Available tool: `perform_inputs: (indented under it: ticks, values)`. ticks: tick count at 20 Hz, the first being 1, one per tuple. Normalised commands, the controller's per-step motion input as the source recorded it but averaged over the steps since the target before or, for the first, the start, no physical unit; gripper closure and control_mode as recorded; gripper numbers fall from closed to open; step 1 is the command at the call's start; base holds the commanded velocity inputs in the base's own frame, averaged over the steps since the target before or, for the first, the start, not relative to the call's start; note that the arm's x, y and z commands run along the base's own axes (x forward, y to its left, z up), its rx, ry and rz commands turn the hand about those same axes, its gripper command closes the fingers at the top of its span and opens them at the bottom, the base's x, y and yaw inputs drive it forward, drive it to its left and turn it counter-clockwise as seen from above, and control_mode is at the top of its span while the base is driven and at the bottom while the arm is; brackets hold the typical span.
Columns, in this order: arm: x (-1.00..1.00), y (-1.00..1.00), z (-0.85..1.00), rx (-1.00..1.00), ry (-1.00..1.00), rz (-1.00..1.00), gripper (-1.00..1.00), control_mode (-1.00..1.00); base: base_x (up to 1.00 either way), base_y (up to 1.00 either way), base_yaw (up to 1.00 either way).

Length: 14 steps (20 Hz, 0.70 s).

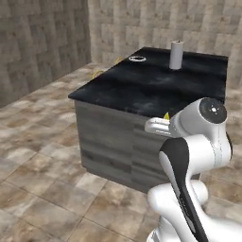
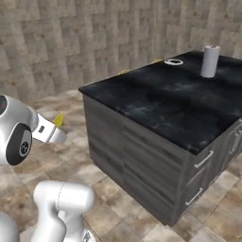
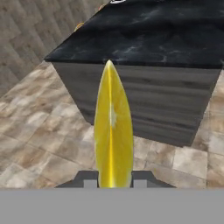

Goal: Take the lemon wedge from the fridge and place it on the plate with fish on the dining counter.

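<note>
My gripper is shut on the lemon wedge, a bright yellow sliver that stands up between the two fingertips. From the base cameras the lemon wedge peeks out at the tip of the gripper, held in the air in front of the near corner of the dining counter. The small pale plate lies near the counter's far edge; I cannot make out any fish on it. The fridge is out of view.
A white upright cylinder stands on the black top to the right of the plate. Grey drawer fronts with handles face the tiled floor. Yellowish curved shapes poke up behind the counter's far side.
</note>
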Motion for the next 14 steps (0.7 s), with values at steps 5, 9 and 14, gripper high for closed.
perform_inputs:
  ticks: [5, 9, 14]
  values:
    - [0.00, 0.00, 0.00, 0.00, 0.00, 0.00, 1.00, 1.00, 1.00, 1.00, -0.11]
    - [0.00, 0.00, 0.00, 0.00, 0.00, 0.00, 1.00, 1.00, 1.00, 1.00, -0.17]
    - [0.00, 0.00, 0.00, 0.00, 0.00, 0.00, 1.00, 1.00, 1.00, 1.00, -0.25]
